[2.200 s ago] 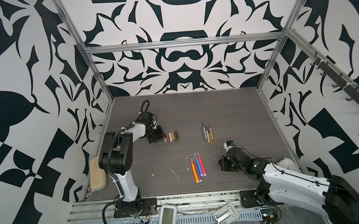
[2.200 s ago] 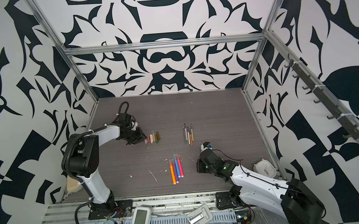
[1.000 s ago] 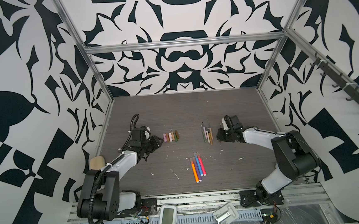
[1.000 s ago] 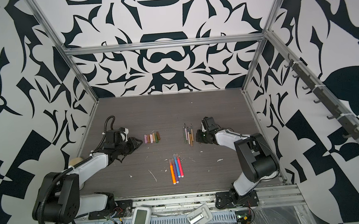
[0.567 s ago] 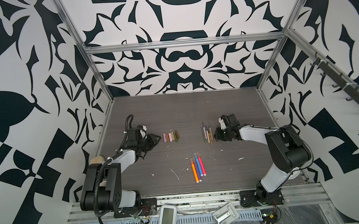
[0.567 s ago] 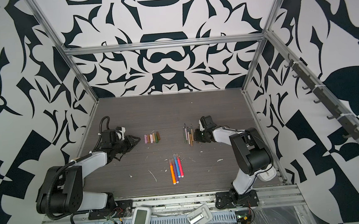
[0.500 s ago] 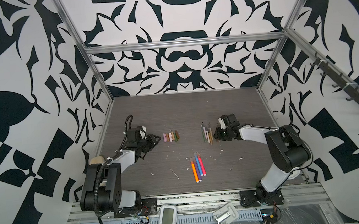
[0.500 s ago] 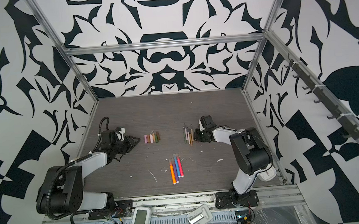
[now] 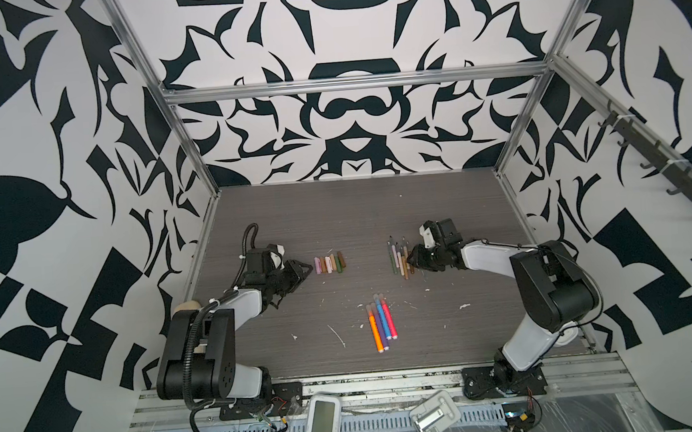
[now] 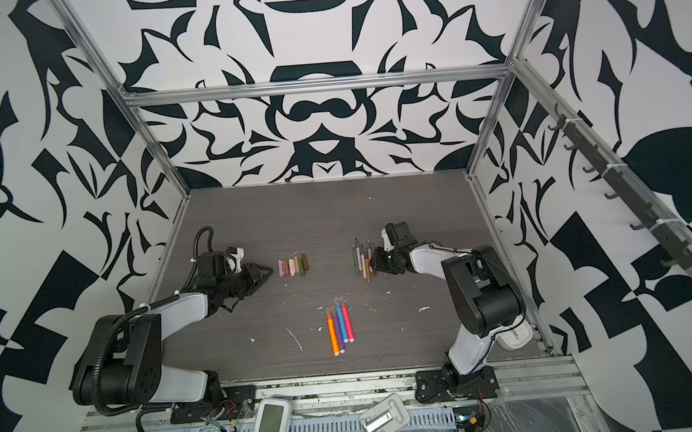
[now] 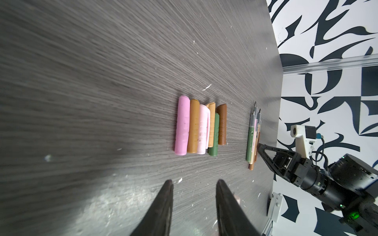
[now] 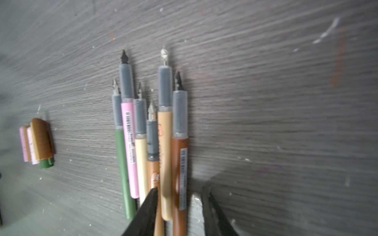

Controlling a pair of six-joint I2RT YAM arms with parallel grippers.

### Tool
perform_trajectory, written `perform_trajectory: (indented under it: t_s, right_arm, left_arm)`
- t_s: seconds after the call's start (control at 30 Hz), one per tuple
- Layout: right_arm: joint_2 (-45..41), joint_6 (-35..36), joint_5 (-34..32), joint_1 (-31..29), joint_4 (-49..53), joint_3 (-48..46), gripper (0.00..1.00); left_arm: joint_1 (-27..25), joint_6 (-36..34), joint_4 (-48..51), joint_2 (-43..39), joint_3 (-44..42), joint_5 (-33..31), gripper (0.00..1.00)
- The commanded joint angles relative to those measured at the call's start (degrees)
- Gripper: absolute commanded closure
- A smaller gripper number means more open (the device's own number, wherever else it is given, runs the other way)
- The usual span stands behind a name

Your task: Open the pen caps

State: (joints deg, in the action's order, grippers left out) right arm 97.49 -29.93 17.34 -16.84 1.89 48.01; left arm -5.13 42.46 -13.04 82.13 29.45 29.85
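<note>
The left arm (image 9: 242,307) lies low across the table (image 9: 377,210), and its left gripper (image 9: 304,270) is open and empty, with the tips pointing at the row of pen caps (image 9: 330,264), near but not touching. On the other side of that row the right arm (image 9: 485,257) reaches in low. The right gripper (image 12: 180,196) has its jaws apart around the back ends of two uncapped pens (image 12: 151,143), without pinching them.
</note>
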Motion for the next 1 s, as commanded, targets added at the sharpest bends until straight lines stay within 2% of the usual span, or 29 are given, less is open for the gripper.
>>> perform_trajectory:
  t_s: [0.0,0.17,0.33,0.5,0.63,0.73,0.8,0.9,0.97]
  right_arm:
    - [1.0,0.6,-0.9,0.4,2.4,0.1,0.5]
    - [1.0,0.9,0.5,0.4,1.3,-0.3,0.38]
    - [2.3,1.2,2.2,0.5,1.2,0.5,0.38]
    - [0.5,0.6,-0.6,0.5,1.4,-0.6,0.38]
    - [-7.5,-0.5,-6.0,0.4,0.1,-5.9,0.38]
    - [-16.3,-2.5,-7.9,0.3,0.6,-10.8,0.46]
    - [-22.8,-3.6,-9.3,-1.2,4.6,-13.0,0.5]
    - [-34.2,-5.4,-15.1,-9.5,13.4,-15.6,0.5]
    - [-40.8,-9.5,-17.3,-16.9,16.9,-18.4,0.51]
  left_arm:
    - [0.3,0.3,-1.0,0.4,0.3,0.9,0.62]
    - [0.3,0.3,-1.0,0.8,0.4,1.1,0.62]
    - [0.3,0.3,-1.0,0.7,0.4,1.0,0.62]
    - [0.4,0.3,-0.9,0.7,0.4,1.0,0.62]
    - [0.3,0.3,-0.8,0.4,0.3,0.8,0.62]
    - [0.3,0.3,-0.7,-1.3,-0.5,0.1,0.64]
    - [0.3,0.2,-0.8,-4.2,-1.9,-1.4,0.64]
    - [0.3,0.0,-0.4,-11.1,-4.5,-3.8,0.64]
    - [-0.1,0.3,0.3,-15.5,-6.3,-5.7,0.64]
